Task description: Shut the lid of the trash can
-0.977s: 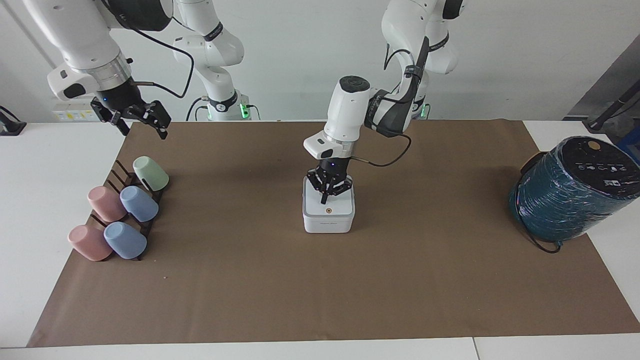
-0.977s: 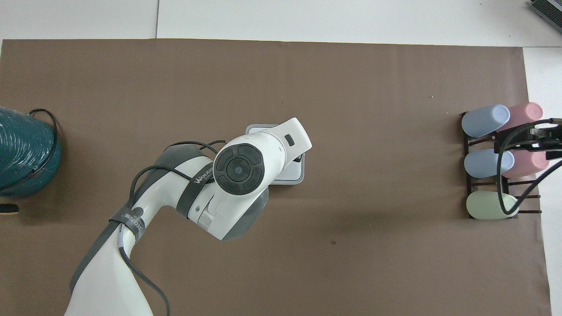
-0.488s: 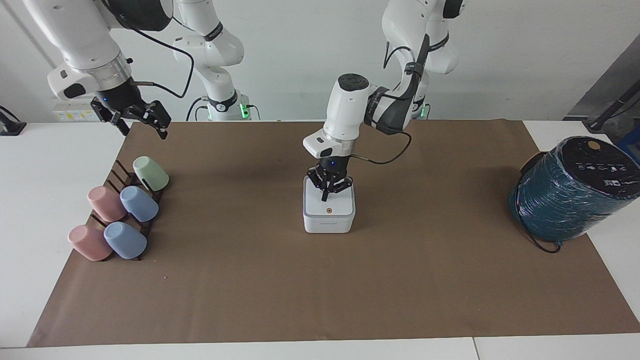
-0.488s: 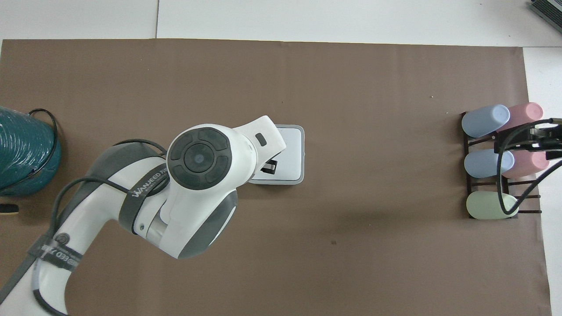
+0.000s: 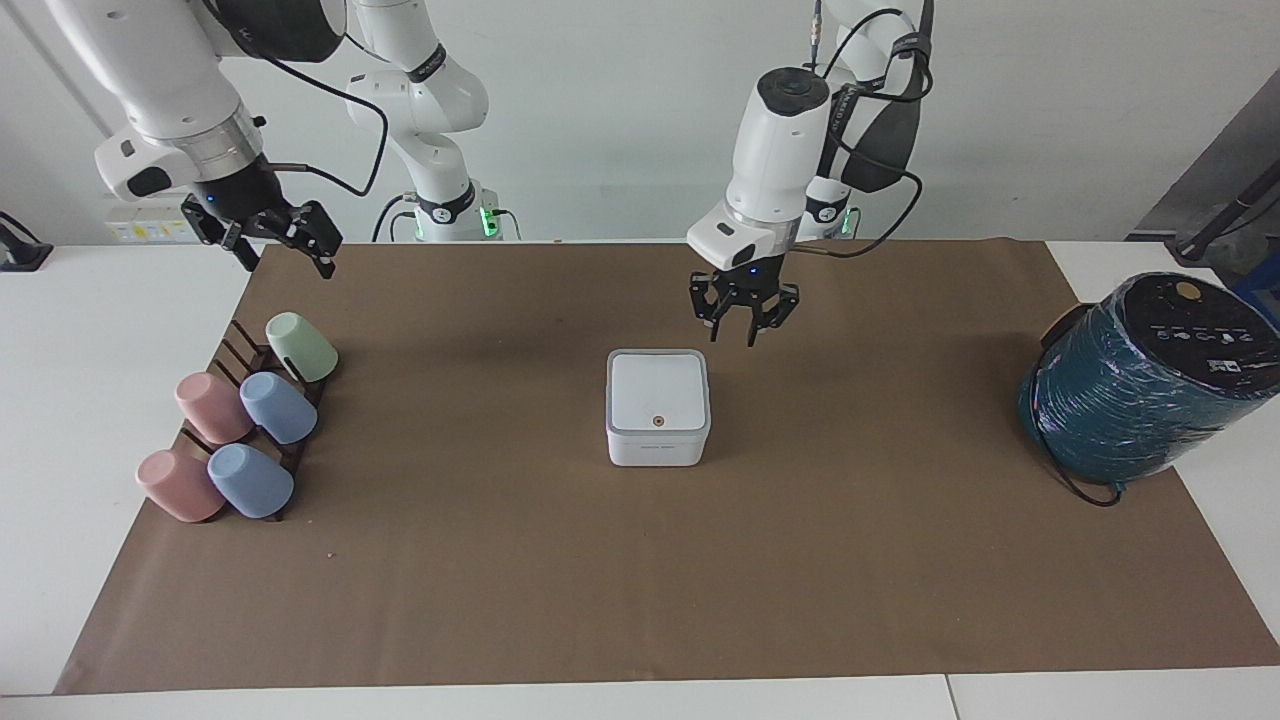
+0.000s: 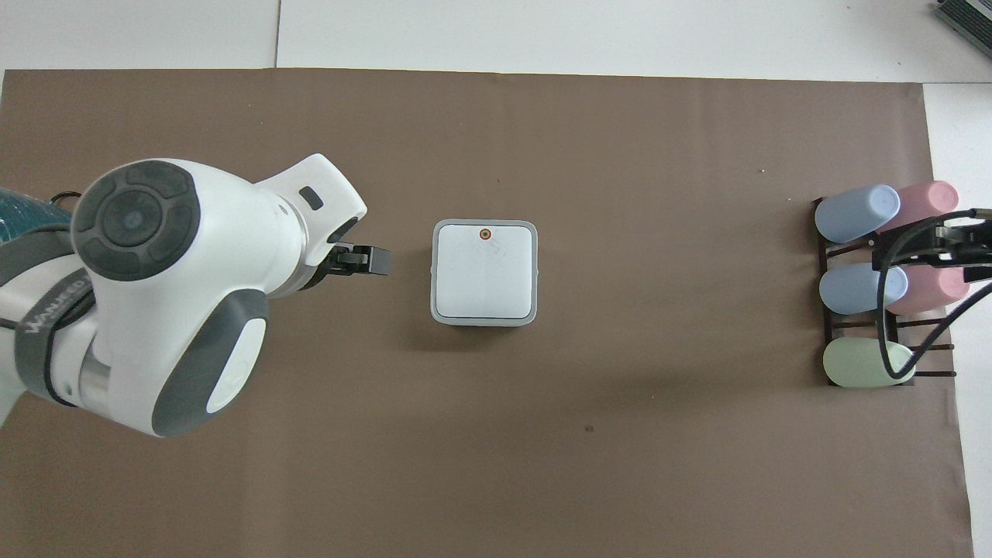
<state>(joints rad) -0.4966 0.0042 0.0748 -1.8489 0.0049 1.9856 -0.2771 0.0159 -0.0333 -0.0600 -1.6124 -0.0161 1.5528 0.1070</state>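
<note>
We are hanging our left gripper (image 5: pixel 745 318) in the air over the brown paper mat (image 5: pixel 640 560), beside the trash can (image 5: pixel 657 440) toward the left arm's end of the table, so that nothing is touching the can. Its fingers are spread apart and gripping nothing. The can is sitting near the middle of the mat, and the lid (image 5: pixel 658 390) is lying flat on its rim, orange dot upward; we are judging from this that the closing is done and the arm is clearing away so the lid rests undisturbed.

Our right gripper (image 5: pixel 272 232) is waiting over the rack of cups (image 5: pixel 240 430) at the right arm's end of the table, out of the way, and it is open. The teal wrapped cylinder (image 5: pixel 1140 385) is standing at the left arm's end, half on the mat, well apart from the can.

Compared with half a second ago, the left gripper is no longer pressing down on the lid: then its fingertips were on the lid's top, and now it is raised and shifted sideways toward its own base. In the overhead view the arm was covering much of the can, and now the whole lid is showing. The can, the cups and the right gripper are all where they were
</note>
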